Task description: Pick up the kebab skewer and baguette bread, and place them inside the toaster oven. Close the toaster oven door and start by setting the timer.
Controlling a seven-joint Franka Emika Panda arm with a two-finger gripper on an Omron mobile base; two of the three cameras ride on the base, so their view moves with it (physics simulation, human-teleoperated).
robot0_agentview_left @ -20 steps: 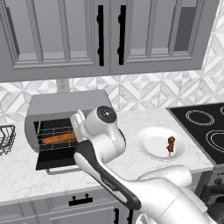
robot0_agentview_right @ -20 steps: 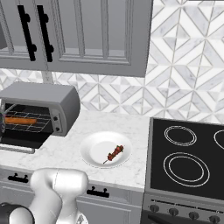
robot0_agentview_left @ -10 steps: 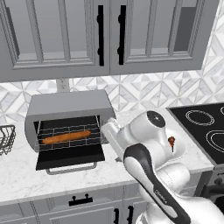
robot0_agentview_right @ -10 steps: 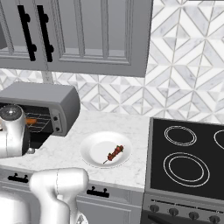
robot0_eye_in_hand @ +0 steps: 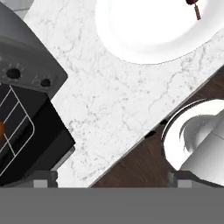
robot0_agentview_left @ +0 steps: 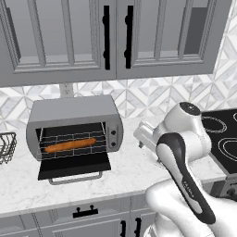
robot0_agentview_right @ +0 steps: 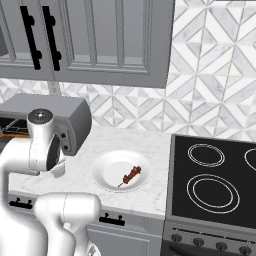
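Note:
The baguette bread (robot0_agentview_left: 69, 145) lies on the wire rack inside the toaster oven (robot0_agentview_left: 74, 113). The toaster oven door (robot0_agentview_left: 74, 167) hangs open, flat over the counter. In the right base view the kebab skewer (robot0_agentview_right: 131, 175) lies on a white plate (robot0_agentview_right: 107, 167), to the right of the oven. My gripper (robot0_eye_in_hand: 113, 178) hovers open above the bare counter between oven and plate, with nothing between its fingers. In the hand view the plate (robot0_eye_in_hand: 144, 35) is at the top and only the skewer's end (robot0_eye_in_hand: 195, 8) shows at its edge. The oven's knob panel (robot0_eye_in_hand: 26, 74) is at the left.
A black stove (robot0_agentview_right: 215, 175) adjoins the counter on the right. A wire basket (robot0_agentview_left: 5, 146) stands at the far left of the counter. Grey cabinets hang above the oven. The counter's front edge (robot0_eye_in_hand: 131, 148) runs diagonally through the hand view, with dark floor beyond it.
My arm has swung right, away from the oven's opening and toward the plate. The baguette stays on the rack. The gripper has stayed open.

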